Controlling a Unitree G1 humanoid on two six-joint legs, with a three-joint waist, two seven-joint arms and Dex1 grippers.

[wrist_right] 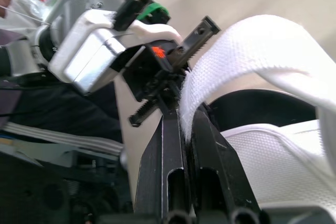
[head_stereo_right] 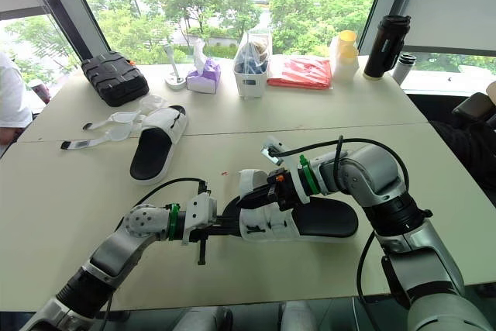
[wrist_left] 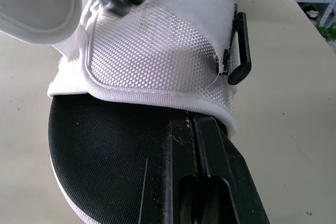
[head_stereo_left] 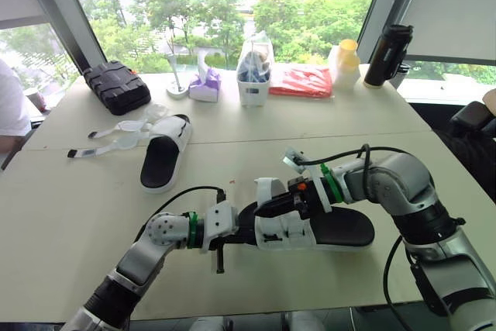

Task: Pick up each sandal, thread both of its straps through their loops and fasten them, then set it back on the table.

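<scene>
The near sandal (head_stereo_left: 325, 230), black-soled with a white mesh upper, lies at the table's front between my two grippers. At its toe end, my left gripper (head_stereo_left: 246, 227) is shut and rests on the sole, and the left wrist view shows its fingers (wrist_left: 195, 171) closed together there below the black loop (wrist_left: 239, 51). My right gripper (head_stereo_left: 289, 191) is shut on the white strap (wrist_right: 252, 51), holding it raised over the upper. A second sandal (head_stereo_left: 164, 153) rests farther back on the left, its straps (head_stereo_left: 116, 136) lying loose and spread to the left.
Along the far edge stand a black case (head_stereo_left: 116, 85), a tissue box (head_stereo_left: 204, 85), a white caddy (head_stereo_left: 254, 75), a red packet (head_stereo_left: 301, 81), a yellow bottle (head_stereo_left: 346, 60) and a black flask (head_stereo_left: 387, 56). A person's sleeve (head_stereo_left: 9, 106) shows at the left.
</scene>
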